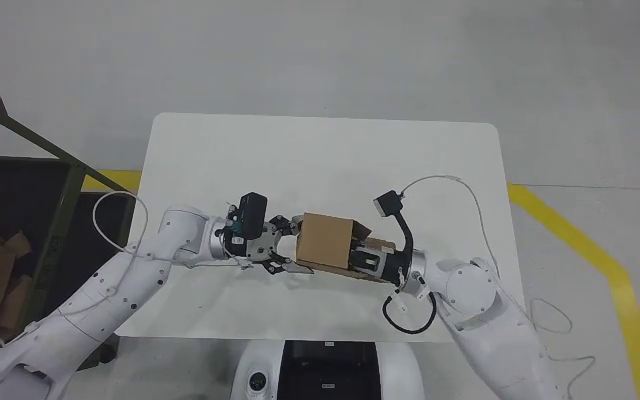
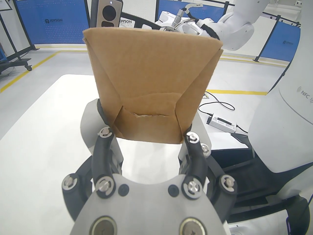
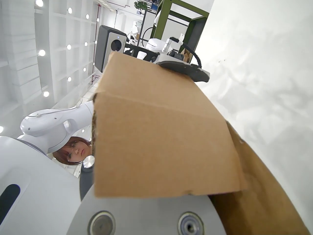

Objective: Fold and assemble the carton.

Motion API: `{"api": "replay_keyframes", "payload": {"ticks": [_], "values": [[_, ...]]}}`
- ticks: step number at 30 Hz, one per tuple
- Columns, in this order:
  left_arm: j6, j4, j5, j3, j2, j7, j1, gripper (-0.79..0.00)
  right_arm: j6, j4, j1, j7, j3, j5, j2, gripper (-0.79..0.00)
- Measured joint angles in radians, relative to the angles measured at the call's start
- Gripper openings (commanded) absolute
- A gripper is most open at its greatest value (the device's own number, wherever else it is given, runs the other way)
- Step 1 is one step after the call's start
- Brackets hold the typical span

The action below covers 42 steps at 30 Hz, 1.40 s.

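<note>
Toward the six o'clock edge of the white table (image 1: 420, 160), the brown carton (image 1: 327, 238) sat between the two arms. At its nine o'clock, the left gripper (image 1: 276, 252) had its fingers (image 2: 195, 128) spread wide, clasping the carton's folded end. At three o'clock, the right gripper (image 1: 368, 262) met the carton; I couldn't tell its grip.

Mid-frame, brown corrugated-cardboard carton (image 2: 151, 74), flaps folded inward, near end pinched between black fingers (image 2: 104, 123) of left gripper (image 2: 149, 123) in the foreground. Under both, white tabletop (image 2: 36, 135). Behind the carton's far edge, black wrist camera (image 2: 106, 10) and white right arm (image 2: 234, 32). Farther back, blue perforated fence panels (image 2: 49, 23).
</note>
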Motion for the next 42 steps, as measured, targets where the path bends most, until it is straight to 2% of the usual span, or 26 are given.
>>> {"api": "replay_keyframes", "payload": {"ticks": [4, 6, 7, 8, 19, 29, 35, 42], "values": [[0.0, -0.007, 0.006, 0.0, -0.002, -0.003, -0.004, -0.394, -0.014, 0.022, 0.008, -0.015, -0.019, 0.017, -0.004, -0.785], [0.0, -0.008, 0.009, 0.002, -0.003, -0.007, -0.006, -0.203, -0.019, 0.031, 0.01, -0.021, -0.025, 0.027, -0.005, -0.785], [0.0, -0.008, 0.009, 0.003, -0.003, -0.008, -0.007, -0.04, -0.021, 0.034, 0.01, -0.024, -0.026, 0.032, -0.005, -0.785], [0.0, -0.008, 0.008, 0.003, -0.004, -0.008, -0.009, 0.0, -0.025, 0.039, 0.01, -0.027, -0.028, 0.041, -0.006, -0.785], [0.0, -0.022, -0.013, -0.017, -0.002, 0.016, -0.012, 0.0, -0.092, 0.084, 0.006, -0.04, -0.045, 0.157, -0.012, -0.785], [0.0, -0.007, -0.075, -0.131, 0.027, 0.07, 0.048, 0.0, -0.11, 0.085, 0.006, -0.046, -0.024, 0.152, -0.008, -0.785], [0.007, -0.011, -0.094, -0.166, 0.027, 0.031, 0.075, 0.0, -0.098, 0.077, 0.0, -0.029, -0.03, 0.118, -0.005, -0.785], [0.0, -0.037, -0.1, -0.149, 0.017, -0.037, 0.064, 0.0, -0.076, 0.069, -0.003, -0.043, -0.037, 0.045, -0.002, -0.785]]}}
